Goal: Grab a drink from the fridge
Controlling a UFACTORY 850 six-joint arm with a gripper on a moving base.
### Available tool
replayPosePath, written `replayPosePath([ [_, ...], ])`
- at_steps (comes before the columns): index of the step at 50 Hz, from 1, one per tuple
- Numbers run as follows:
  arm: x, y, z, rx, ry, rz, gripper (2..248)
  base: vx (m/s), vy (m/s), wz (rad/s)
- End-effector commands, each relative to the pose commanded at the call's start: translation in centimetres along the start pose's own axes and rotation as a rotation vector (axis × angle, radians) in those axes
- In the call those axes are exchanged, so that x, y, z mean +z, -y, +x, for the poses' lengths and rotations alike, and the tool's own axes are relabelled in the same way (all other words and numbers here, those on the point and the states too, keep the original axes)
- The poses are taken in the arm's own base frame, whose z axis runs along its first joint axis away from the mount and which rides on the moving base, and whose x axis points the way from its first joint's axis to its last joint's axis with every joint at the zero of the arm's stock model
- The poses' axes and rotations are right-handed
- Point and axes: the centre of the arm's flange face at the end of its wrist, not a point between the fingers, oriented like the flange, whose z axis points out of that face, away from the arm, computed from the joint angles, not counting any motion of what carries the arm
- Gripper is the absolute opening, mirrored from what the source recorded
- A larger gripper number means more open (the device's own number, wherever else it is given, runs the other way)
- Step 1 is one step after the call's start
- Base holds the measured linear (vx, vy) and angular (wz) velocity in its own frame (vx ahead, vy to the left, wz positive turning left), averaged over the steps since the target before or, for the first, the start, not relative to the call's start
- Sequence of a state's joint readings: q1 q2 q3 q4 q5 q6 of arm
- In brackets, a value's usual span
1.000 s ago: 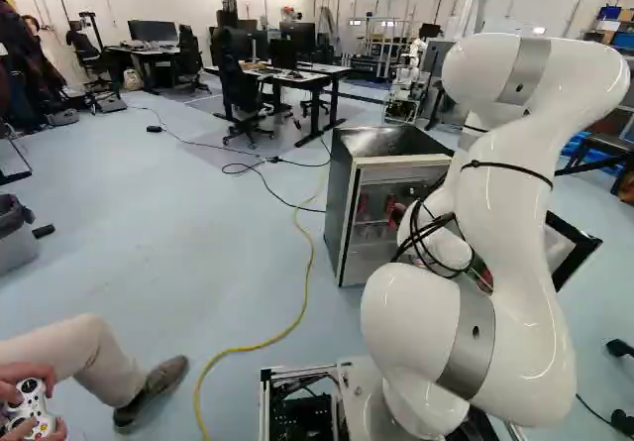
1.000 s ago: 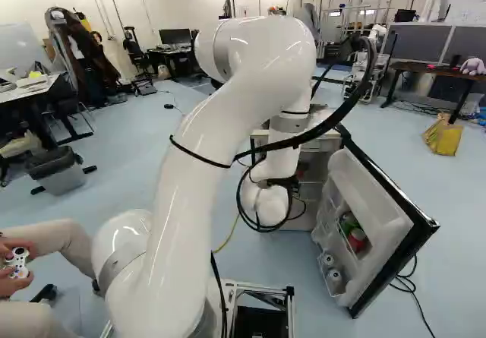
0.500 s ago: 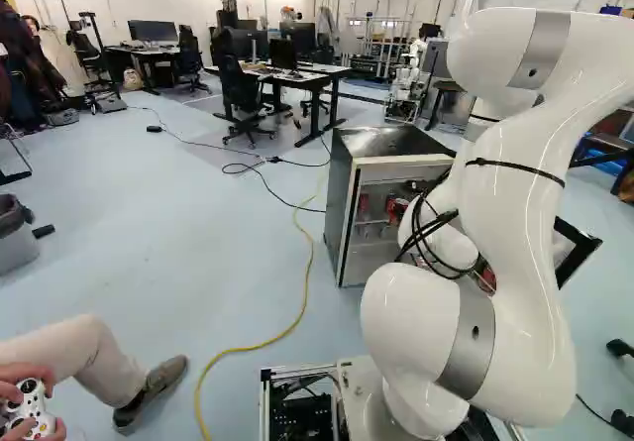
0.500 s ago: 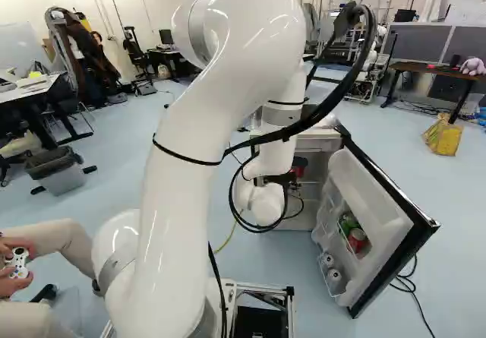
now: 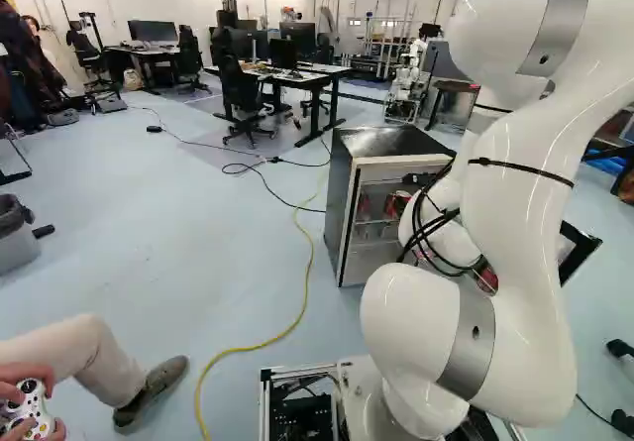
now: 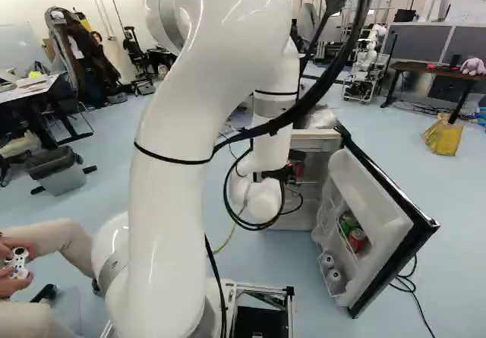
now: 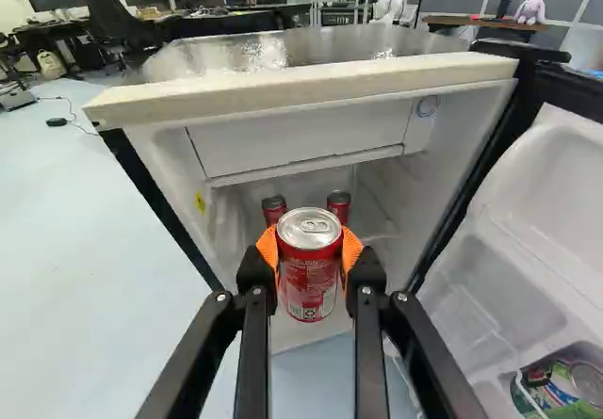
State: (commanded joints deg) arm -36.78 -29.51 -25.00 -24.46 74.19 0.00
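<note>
My gripper shows partly in the right base view, beyond the wrist and beside the open fridge. In the wrist view the gripper is shut on a red drink can, an orange pad against each side. The can stands upright between the fingers, in front of the fridge opening, below its pale top edge. Behind it, inside the fridge, are two more red cans, one at each side of the held can's top. How far the held can is from the shelf, I cannot tell.
The fridge door stands wide open on the right, with a red can and others in its racks. A yellow cable crosses the floor. A seated person's leg is at the left. Another robot stands beyond.
My arm has drawn back and its upper part has risen, with the can held in the gripper. The base, the fridge and its door have not moved.
</note>
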Motion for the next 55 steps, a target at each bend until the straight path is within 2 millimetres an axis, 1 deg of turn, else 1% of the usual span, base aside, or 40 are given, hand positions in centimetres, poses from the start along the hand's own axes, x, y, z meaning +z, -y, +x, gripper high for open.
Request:
replayPosePath([
  [55, -2.6, 0.5, 5.2, -0.052, -0.104, -0.014, 86, 0.000, 0.000, 0.000],
])
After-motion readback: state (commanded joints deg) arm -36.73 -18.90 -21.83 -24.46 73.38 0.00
